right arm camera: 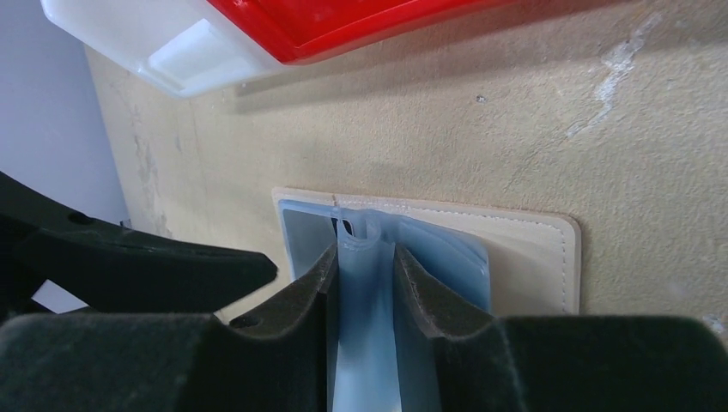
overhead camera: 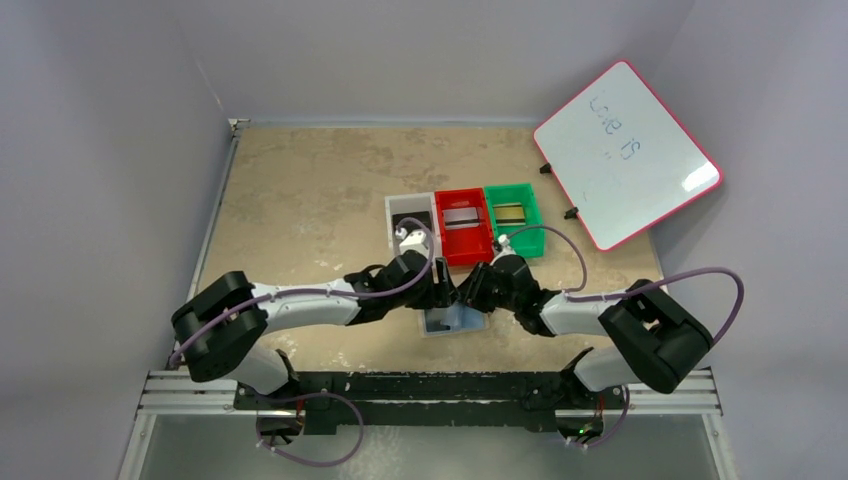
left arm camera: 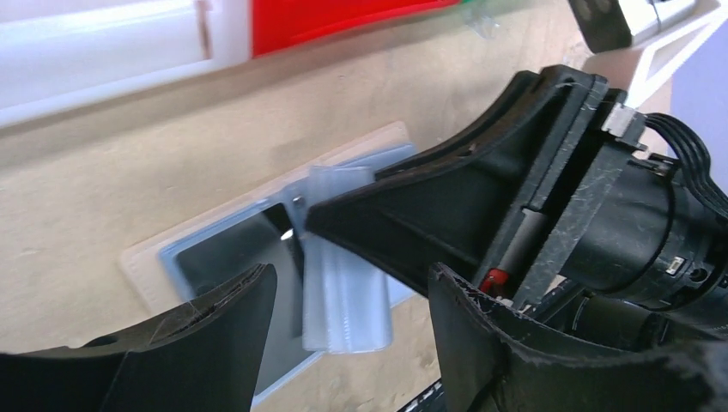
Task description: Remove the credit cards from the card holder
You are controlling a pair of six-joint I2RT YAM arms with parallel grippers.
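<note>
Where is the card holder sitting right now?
In the top view the card holder lies open at the centre of the table, just on the near side of the red bin, where both pairs of jaws meet.

Even, diffuse overhead light keeps the surface bright, with faint soft shadows under the arms. Glare flares on the whiteboard at the far right corner. In the wrist views the near jaws blur dark, the white bin blows out, and the card holder looks fairly sharp.
</note>
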